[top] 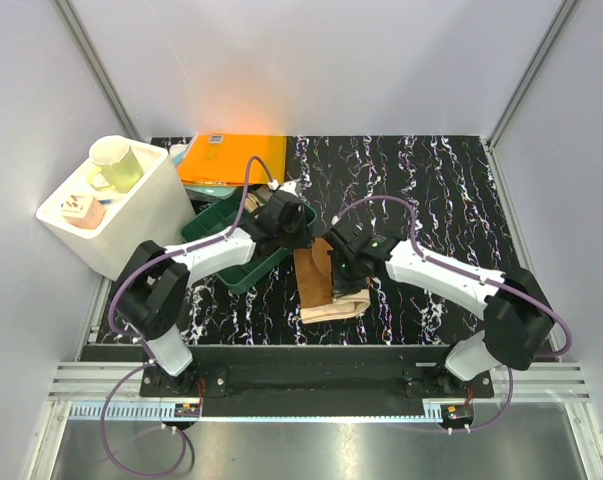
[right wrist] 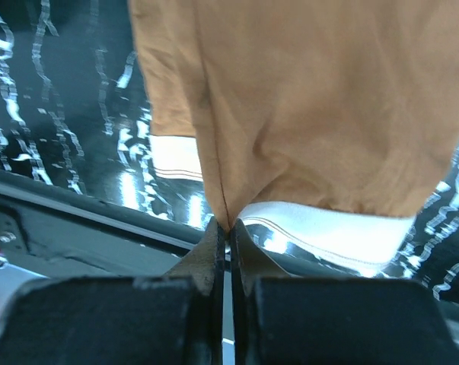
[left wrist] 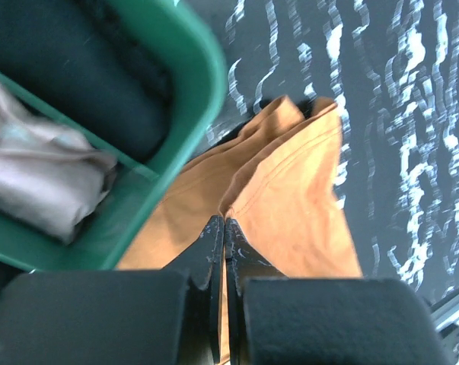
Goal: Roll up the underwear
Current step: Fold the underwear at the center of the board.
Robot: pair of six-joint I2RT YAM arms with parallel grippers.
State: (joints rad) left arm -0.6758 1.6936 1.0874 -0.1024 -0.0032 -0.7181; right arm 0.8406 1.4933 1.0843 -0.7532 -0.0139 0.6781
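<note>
On the near middle of the black, white-veined tabletop (top: 431, 190) lies a soft brown boxer brief (top: 316, 275) with a pale waistband, its waistband end toward the arm bases and its brown body running away from them. The left gripper (top: 299, 238) stands over the far end of the garment; in the left wrist view its two black fingers (left wrist: 210, 243) are pressed together at the tips, with a ridge of the brown boxer brief (left wrist: 290, 198) drawn up between them. The right gripper (top: 339, 270) stands at the garment's right edge, just beside the left one; in the right wrist view its fingers (right wrist: 214, 247) are likewise closed, pinching a fold of the brown boxer brief (right wrist: 305, 99), with the pale waistband showing beyond the brown cloth. Immediately left of the garment sits a green plastic compartment tray (top: 206, 225), partly under the left arm; the left wrist view shows its rim (left wrist: 191, 61) touching or overlapping the cloth edge, a crumpled grey cloth (left wrist: 39, 182) in one compartment and a dark item (left wrist: 77, 84) in the next, too blurred to identify. Behind the tray lies an orange flat rectangular object (top: 236, 158). At the far left stands a white box (top: 156, 205) holding a pale green mug (top: 116, 163).
</note>
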